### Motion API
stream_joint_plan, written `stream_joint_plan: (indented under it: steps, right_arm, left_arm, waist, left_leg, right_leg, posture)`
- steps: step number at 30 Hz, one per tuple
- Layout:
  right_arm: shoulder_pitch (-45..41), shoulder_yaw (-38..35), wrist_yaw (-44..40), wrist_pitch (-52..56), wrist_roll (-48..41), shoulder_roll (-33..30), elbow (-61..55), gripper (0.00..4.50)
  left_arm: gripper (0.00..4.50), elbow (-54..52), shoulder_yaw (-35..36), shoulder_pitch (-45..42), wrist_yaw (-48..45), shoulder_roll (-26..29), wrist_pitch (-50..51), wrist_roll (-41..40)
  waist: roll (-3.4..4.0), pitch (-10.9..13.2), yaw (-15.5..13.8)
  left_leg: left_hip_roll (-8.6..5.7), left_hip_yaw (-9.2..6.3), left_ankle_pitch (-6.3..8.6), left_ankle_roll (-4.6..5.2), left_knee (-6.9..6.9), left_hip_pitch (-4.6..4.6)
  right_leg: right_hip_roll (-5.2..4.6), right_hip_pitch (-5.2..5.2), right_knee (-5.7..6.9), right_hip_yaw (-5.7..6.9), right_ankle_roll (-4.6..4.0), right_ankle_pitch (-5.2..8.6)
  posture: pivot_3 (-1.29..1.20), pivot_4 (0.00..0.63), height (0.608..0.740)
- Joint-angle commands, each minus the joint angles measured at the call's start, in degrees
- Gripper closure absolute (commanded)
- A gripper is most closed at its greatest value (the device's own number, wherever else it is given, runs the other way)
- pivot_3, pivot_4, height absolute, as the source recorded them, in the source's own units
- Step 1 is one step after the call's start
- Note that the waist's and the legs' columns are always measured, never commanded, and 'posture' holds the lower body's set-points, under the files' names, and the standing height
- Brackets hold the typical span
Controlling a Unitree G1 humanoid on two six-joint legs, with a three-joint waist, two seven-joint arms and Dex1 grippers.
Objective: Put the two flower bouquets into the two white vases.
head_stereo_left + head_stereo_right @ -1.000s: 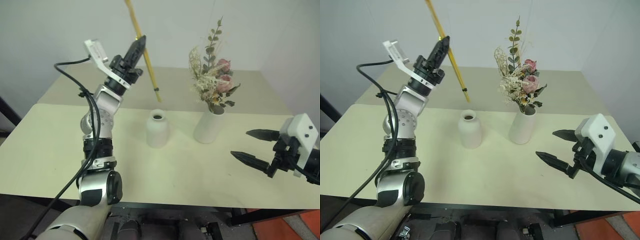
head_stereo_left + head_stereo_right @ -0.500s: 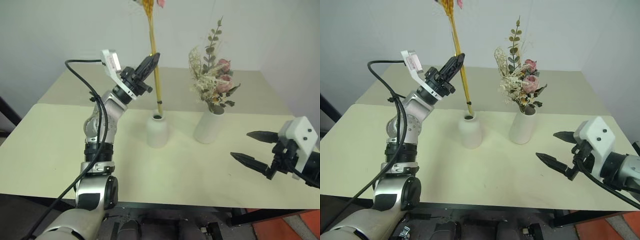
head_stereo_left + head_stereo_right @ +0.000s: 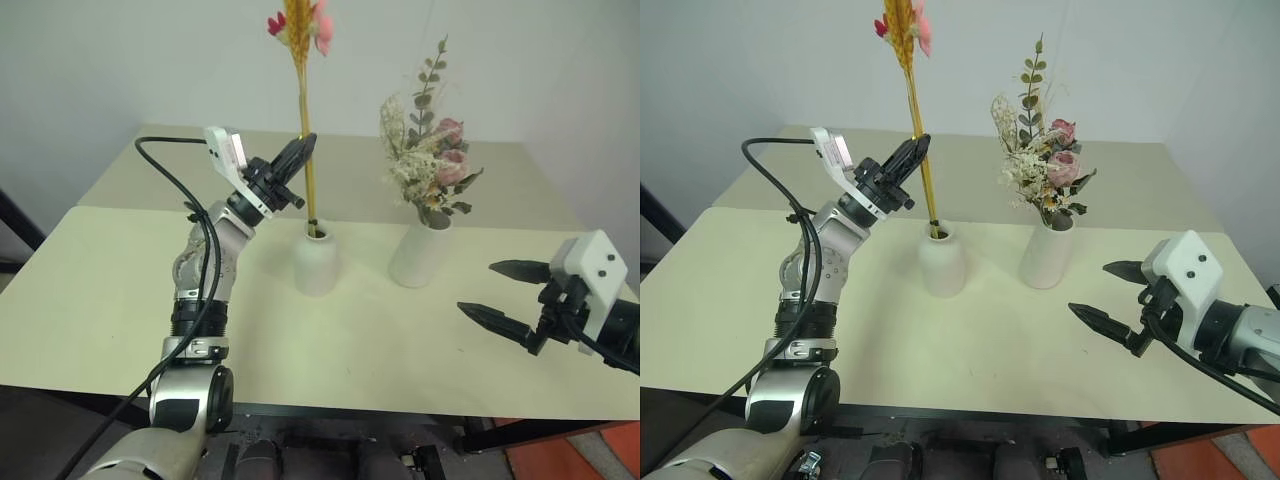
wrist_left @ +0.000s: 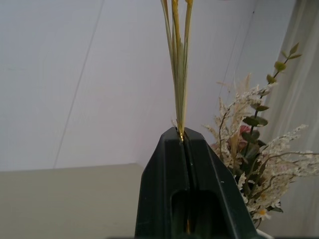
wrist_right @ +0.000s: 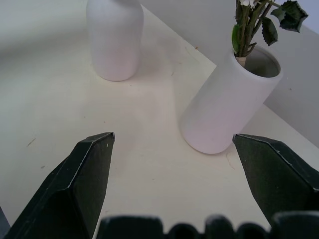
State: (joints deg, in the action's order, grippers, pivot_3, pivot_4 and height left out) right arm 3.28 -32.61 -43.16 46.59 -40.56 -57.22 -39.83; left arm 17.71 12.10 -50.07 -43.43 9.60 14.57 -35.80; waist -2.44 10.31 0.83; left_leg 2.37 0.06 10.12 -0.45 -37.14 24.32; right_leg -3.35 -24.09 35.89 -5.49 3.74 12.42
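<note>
My left gripper (image 3: 303, 148) is shut on the slim bouquet of yellow stalks (image 3: 302, 110), whose pink and red blooms (image 3: 298, 24) stand high above. The stalks hang nearly upright, with their lower tips in the narrow mouth of the short rounded white vase (image 3: 316, 258). In the left wrist view the stalks (image 4: 178, 64) rise from between the closed fingers. The bushier bouquet (image 3: 428, 165) with pink roses and green leaves stands in the taller white vase (image 3: 420, 252) to the right. My right gripper (image 3: 505, 295) hovers open above the table's right side, apart from both vases (image 5: 225, 102).
The cream table (image 3: 100, 300) runs in two joined parts, with a seam behind the vases. A black cable (image 3: 165, 185) loops along my left arm. A pale wall stands behind the table.
My left gripper has come down and rolled, swinging the slim bouquet from a slant to nearly upright and lowering its tips into the short vase. The right gripper stayed put.
</note>
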Motion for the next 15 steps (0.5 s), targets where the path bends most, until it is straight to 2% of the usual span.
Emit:
stream_joint_plan:
  steps: [1, 4, 7, 15]
  right_arm:
    - [0.1, -1.9, -0.1, -1.5, 0.7, 0.1, 0.0, 0.00]
    - [0.3, -2.3, -0.5, -1.8, 1.2, 0.0, 0.4, 0.00]
    - [0.1, -2.5, -1.1, -1.8, 1.5, -0.2, 1.1, 0.00]
    - [0.1, -5.4, -5.5, -1.9, -0.6, -0.4, 2.7, 0.00]
  left_arm:
    - [4.48, -1.8, -1.1, 0.5, -4.1, 0.0, -2.2, -0.3]
    - [4.48, -2.2, -2.5, 1.4, -7.9, 1.3, -1.7, 0.0]
    - [3.84, -2.2, -3.0, 1.8, -9.1, 2.2, -0.8, 0.0]
    - [1.21, -4.9, -3.8, 4.9, -11.9, 7.4, 0.5, 1.4]
  waist:
    - [0.00, 0.0, 0.1]
    - [0.00, 0.0, 0.0]
    - [0.00, 0.0, 0.1]
    - [0.01, 0.0, 0.1]
  left_leg:
    - [0.00, 0.00, 0.00, 0.00, 0.00, 0.00]
    - [0.00, 0.00, 0.00, 0.00, 0.00, 0.00]
    - [0.00, 0.00, 0.00, 0.00, 0.00, -0.01]
    - [0.02, 0.00, 0.00, 0.00, 0.01, -0.02]
  right_leg:
    - [0.00, 0.00, 0.00, 0.00, 0.00, 0.00]
    - [0.00, 0.00, 0.01, 0.00, 0.00, 0.00]
    - [0.00, 0.00, 0.01, 0.00, 0.00, 0.00]
    - [0.01, 0.00, 0.01, 0.01, 0.00, 0.00]
  posture:
    - [0.00, 0.150, 0.740]
    - [0.00, 0.150, 0.740]
    - [0.00, 0.150, 0.740]
    - [0.00, 0.150, 0.740]
